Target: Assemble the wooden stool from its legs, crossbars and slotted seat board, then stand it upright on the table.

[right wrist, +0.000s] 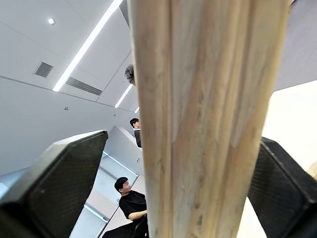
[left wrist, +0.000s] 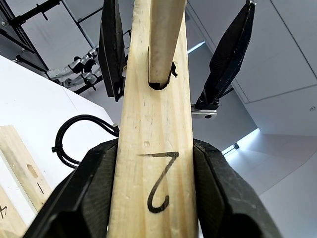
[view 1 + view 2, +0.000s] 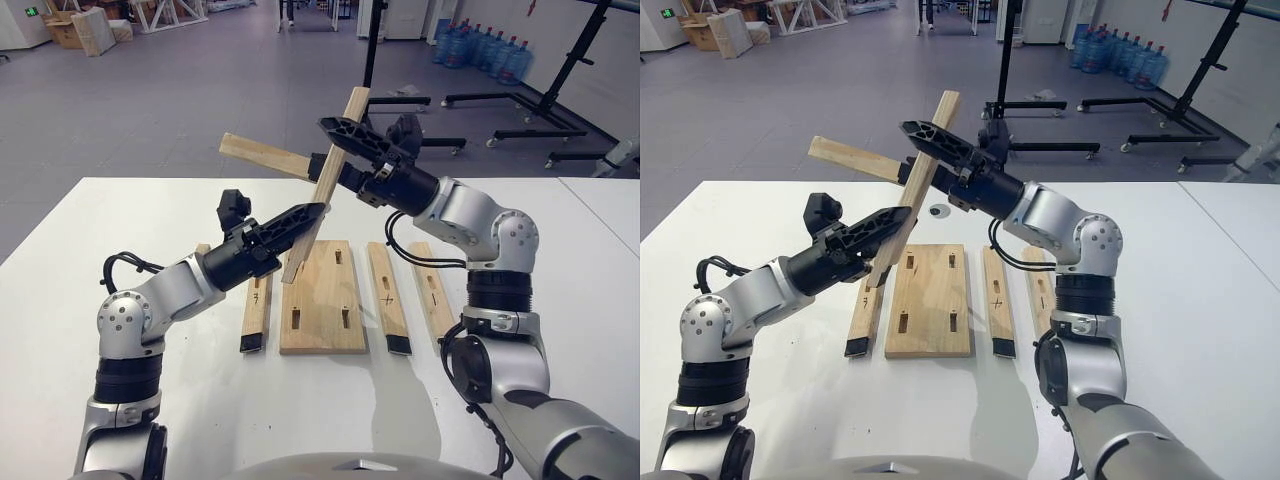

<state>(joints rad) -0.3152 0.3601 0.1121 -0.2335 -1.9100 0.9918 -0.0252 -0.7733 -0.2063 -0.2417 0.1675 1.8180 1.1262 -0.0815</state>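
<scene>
My left gripper (image 3: 300, 228) is shut on a wooden leg (image 3: 330, 180) marked "2" (image 2: 159, 188), holding it tilted upright above the table. A crossbar (image 3: 262, 155) sits in the leg's slot (image 2: 159, 82) and sticks out to the left. My right gripper (image 3: 367, 122) is open at the leg's upper part, with one finger (image 3: 345, 132) on either side of it. In the right wrist view the wood (image 1: 208, 124) stands between the pads (image 1: 59, 183) with a gap on one side. The slotted seat board (image 3: 322, 295) lies flat below.
Loose legs lie beside the board on the white table (image 3: 560, 330): one on the left (image 3: 257, 310), two on the right (image 3: 387, 298) (image 3: 432, 290). A short wood end (image 3: 203, 248) shows behind my left arm. Racks and water bottles stand on the floor beyond.
</scene>
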